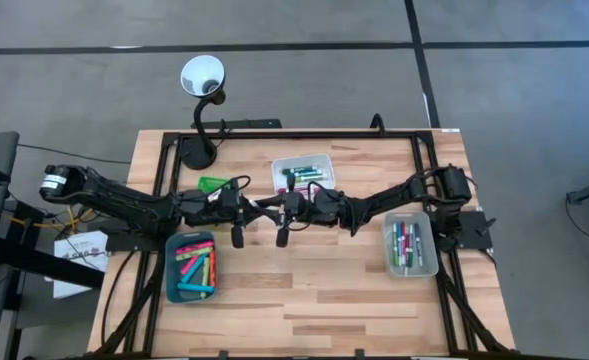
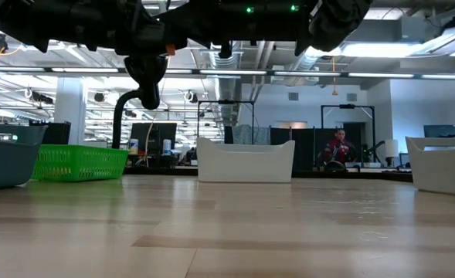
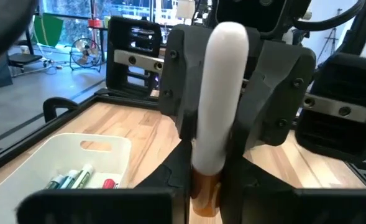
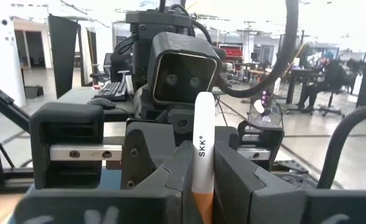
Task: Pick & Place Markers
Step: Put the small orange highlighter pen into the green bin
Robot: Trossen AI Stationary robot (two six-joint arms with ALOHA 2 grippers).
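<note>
One marker, a white barrel with an orange end, stands roughly upright high over the table's middle, orange end lowest. It shows again in the right wrist view. My left gripper and my right gripper face each other level, both shut on this marker. More markers lie in the teal tray, the white tray and the clear grey tray. The low view shows the arms' undersides. My left gripper pinches the marker low on the barrel, just above the orange end, between its two fingers, coming level from the table's left and lying across it. The marker is lifted clear and upright. My right gripper pinches the same marker's barrel near the orange end, between its two fingers, coming level from the table's right and lying across it. The white barrel rises above the fingers.
A green tray sits behind the left arm, and a gooseneck lamp stands at the far left corner. Bare wood lies between the teal and grey trays. A black frame rail runs along the far edge. A seated person is in the room beyond.
</note>
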